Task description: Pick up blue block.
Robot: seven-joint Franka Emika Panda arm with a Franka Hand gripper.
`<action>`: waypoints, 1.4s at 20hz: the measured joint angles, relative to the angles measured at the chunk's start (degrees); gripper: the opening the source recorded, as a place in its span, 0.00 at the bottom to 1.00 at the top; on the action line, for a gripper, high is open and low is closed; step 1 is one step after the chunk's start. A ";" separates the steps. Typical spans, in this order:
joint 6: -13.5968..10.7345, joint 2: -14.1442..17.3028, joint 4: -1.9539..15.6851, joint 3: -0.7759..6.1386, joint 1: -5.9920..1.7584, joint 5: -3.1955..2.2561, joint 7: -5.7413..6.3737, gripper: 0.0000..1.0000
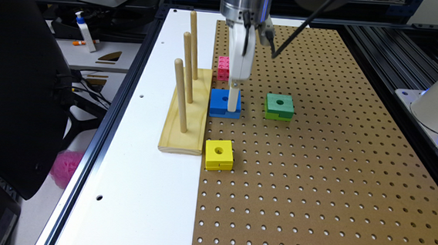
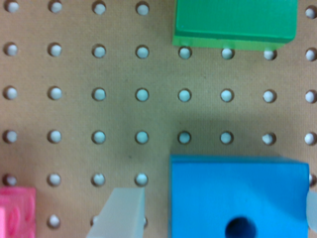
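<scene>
Spanning the bench: a brown pegboard (image 1: 316,164) fills most of it, with a white strip (image 1: 139,151) along the exterior view's left.
Arm: the gripper (image 1: 234,100) hangs straight down from above, its tip low at the blue block (image 1: 220,103).
Peg stand: a wooden base (image 1: 186,120) with three upright dowels sits on the white strip, its edge touching or just beside the blue block; I cannot tell which.
Green block: (image 1: 279,106) lies well apart from the blue block, toward the exterior view's right.
Yellow block: (image 1: 219,154) lies nearer the camera, beside the stand's near end.
Pink cube: (image 1: 223,68) sits beyond the blue block, partly behind the gripper.
Blue block, place: flat on the pegboard, hole up, between the stand and the green block.
Key relation: in the wrist view the blue block (image 2: 237,193) lies between the two fingers (image 2: 119,213), one pale finger beside one face with a gap, the other just at the opposite edge of the picture. The block is squarish, so no long axis governs; I judge the jaws already straddle it and need only close.
Hand state: spread wider than the block, gripping nothing as far as I can see.
What the views add: the exterior view gives the height and the neighbours; the wrist view gives the finger gap and the pink cube (image 2: 17,213) close beside one finger.
</scene>
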 joint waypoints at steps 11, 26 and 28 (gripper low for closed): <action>1.01 2.65 2.09 0.86 0.12 0.00 0.57 1.00; 2.64 5.15 2.89 0.88 0.15 -0.15 0.85 1.00; 2.66 5.26 3.07 0.88 0.17 -0.15 0.86 1.00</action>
